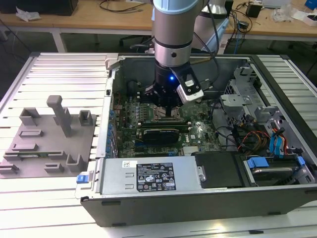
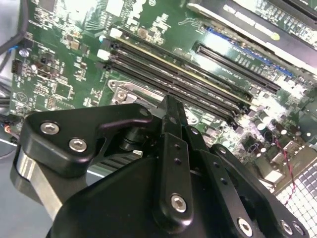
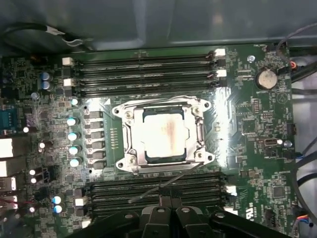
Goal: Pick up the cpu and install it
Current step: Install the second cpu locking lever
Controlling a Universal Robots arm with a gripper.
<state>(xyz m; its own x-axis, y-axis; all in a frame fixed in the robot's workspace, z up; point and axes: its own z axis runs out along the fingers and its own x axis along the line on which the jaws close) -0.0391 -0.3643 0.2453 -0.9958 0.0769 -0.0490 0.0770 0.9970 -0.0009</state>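
Looking in the first wrist view, I see the cpu point(image 3: 162, 135) seated in its socket frame point(image 3: 163, 136), memory slots point(image 3: 148, 74) at 12 o'clock; the gripper point(image 3: 171, 218) looks closed and empty, hovering above the motherboard point(image 1: 198, 131).

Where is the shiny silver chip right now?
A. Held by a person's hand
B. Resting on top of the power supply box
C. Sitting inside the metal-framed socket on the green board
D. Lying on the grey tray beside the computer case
C: in the first wrist view the cpu lies flat within the socket frame on the motherboard.
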